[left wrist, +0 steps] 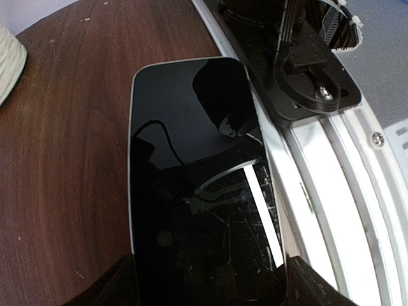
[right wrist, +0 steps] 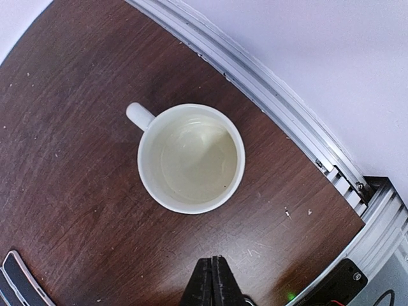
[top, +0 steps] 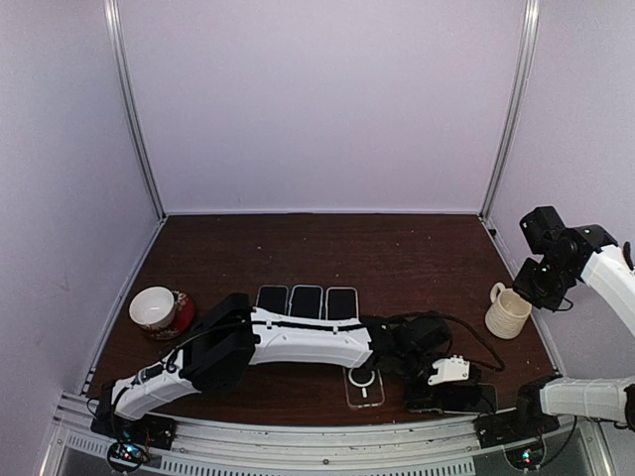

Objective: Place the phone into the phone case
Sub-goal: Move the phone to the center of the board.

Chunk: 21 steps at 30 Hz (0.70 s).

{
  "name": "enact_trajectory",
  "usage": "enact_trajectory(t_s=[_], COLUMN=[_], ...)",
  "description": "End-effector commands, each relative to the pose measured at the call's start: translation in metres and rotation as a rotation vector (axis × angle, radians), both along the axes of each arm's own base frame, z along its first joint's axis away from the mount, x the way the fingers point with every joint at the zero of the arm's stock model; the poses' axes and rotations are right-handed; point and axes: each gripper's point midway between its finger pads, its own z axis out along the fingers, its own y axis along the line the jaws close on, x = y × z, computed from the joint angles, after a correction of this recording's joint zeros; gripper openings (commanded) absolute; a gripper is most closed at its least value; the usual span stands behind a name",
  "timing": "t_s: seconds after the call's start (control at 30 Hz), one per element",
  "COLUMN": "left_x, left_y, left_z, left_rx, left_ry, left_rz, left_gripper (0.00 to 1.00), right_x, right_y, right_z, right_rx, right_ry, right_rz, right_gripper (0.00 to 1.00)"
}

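Looking through the left wrist camera, I have the phone (left wrist: pixel 191 178) dead ahead of the left gripper (left wrist: pixel 209 290). It lies flat, glass up, near the near right corner of the tabletop (top: pixel 397 248), its long axis running straight away from the jaws and parallel to the rail (left wrist: pixel 319 191) at the near edge. The jaws stand wide astride the phone's closest end, one finger off each long side. The fingers are cut off at the bottom of the view, so I cannot tell whether the pads are bearing on its edges or only flanking them.

The phone case (top: pixel 364 385) is clear and lies just beside the phone, along the near edge towards the left. From above, its long axis seems to run near-to-far, crosswise to the phone, so I judge a quarter turn will be needed on the way over. The left arm is plainly the nearer one.

Room is tight on the rail side, where the phone sits just beside the metal. The far part of the tabletop is open. Three other phones (top: pixel 306 300) lie in a row beyond the case.

The right gripper (right wrist: pixel 212 261) hangs above the mug (right wrist: pixel 191 158) by the right edge, its jaws pressed together on nothing.
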Motion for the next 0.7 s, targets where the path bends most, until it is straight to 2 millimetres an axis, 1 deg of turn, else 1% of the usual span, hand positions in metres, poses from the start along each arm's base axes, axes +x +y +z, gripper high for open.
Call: enact_trajectory(t_s=[0.0,0.07,0.1,0.2,0.27,0.37,0.43,0.5,0.53,0.57,0.6,0.63,0.67], left_x=[0.015,0.027,0.037,0.074,0.098,0.124,0.14,0.151,0.158,0.166,0.173,0.179,0.184], left_y=[0.036,0.045,0.051,0.074,0.086,0.096,0.1,0.101,0.101,0.098,0.097,0.096,0.093], left_z=[-0.033,-0.031,-0.03,-0.031,-0.031,-0.027,-0.024,-0.021,-0.017,-0.01,-0.003,0.005,0.016], left_rx=[0.151,0.161,0.168,0.194,0.202,0.182,0.155,0.12,0.099,0.078,0.056,0.032,0.003], left_ry=[-0.102,-0.114,-0.116,-0.141,-0.143,-0.148,-0.167,-0.184,-0.193,-0.196,-0.187,-0.186,-0.193], left_rz=[0.018,0.025,0.035,0.079,0.1,0.091,0.063,0.024,0.022,0.039,0.044,0.05,0.063], left_gripper=[0.69,0.66,0.65,0.63,0.61,0.61,0.6,0.61,0.62,0.67,0.74,0.84,0.89], right_x=[0.008,0.016,0.021,0.027,0.027,0.028,0.03,0.03,0.03,0.03,0.031,0.032,0.032], right_y=[0.007,0.022,0.031,0.051,0.053,0.062,0.073,0.083,0.088,0.094,0.1,0.105,0.109], right_z=[0.013,0.01,0.01,0.007,0.009,0.009,0.009,0.008,0.007,0.007,0.006,0.006,0.005], right_rx=[0.011,0.064,0.094,0.153,0.147,0.168,0.188,0.192,0.19,0.192,0.193,0.194,0.193], right_ry=[-0.022,-0.011,-0.01,0.015,0.042,0.057,0.058,0.07,0.08,0.09,0.1,0.111,0.127], right_rz=[0.084,0.172,0.221,0.342,0.384,0.435,0.486,0.533,0.559,0.591,0.625,0.654,0.681], right_gripper=[0.08,0.1,0.1,0.1,0.1,0.11,0.11,0.11,0.12,0.14,0.18,0.25,0.32])
